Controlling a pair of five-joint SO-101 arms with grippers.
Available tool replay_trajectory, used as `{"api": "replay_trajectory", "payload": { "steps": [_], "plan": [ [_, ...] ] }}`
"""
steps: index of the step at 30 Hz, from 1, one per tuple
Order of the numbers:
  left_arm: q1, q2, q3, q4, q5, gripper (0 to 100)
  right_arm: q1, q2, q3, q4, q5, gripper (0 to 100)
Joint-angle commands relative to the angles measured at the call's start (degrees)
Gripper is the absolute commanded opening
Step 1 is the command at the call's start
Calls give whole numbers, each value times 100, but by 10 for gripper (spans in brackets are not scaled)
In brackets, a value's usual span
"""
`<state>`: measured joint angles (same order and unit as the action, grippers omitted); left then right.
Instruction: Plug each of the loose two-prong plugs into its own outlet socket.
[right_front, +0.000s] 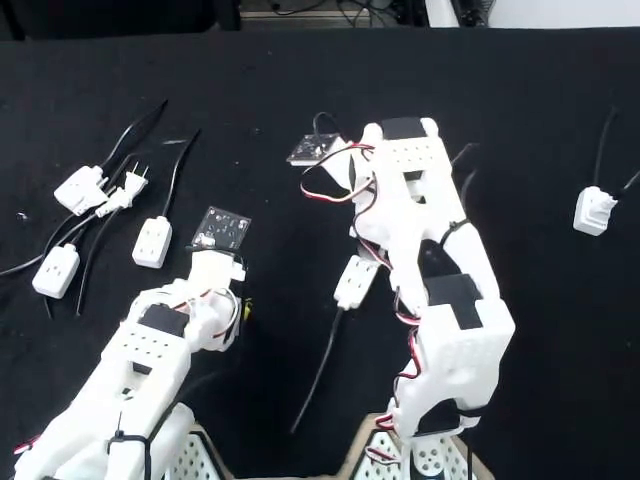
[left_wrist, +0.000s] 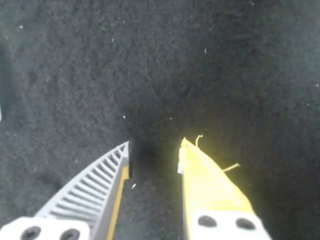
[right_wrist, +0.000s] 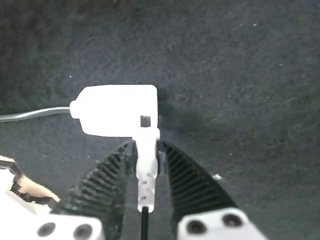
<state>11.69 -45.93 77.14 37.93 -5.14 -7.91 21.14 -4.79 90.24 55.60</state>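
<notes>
Your left arm (right_front: 140, 365) and right arm (right_front: 455, 340) both wear white printed shells with black servo blocks set in. Red, white and black wires loop loose at the joints. A small dark circuit board (right_front: 222, 228) rides at the left wrist. Your left end effector (left_wrist: 155, 150) has one pale ribbed finger and one yellow finger, frayed and perhaps taped. Your right end effector (right_wrist: 146, 150) has black ribbed fingers on white bases with screw holes.

High camera overhead; wrist cameras close, downward.
</notes>
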Motion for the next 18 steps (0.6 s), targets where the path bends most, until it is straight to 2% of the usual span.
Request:
{"api": "replay_trajectory", "payload": {
  "steps": [1,18],
  "plan": [
    [75,-123,-57,-18,70,166,-123,-13,22,-158,-88,10],
    [75,-123,-57,-18,70,166,-501,-13,207,88,-79,10]
  ]
}}
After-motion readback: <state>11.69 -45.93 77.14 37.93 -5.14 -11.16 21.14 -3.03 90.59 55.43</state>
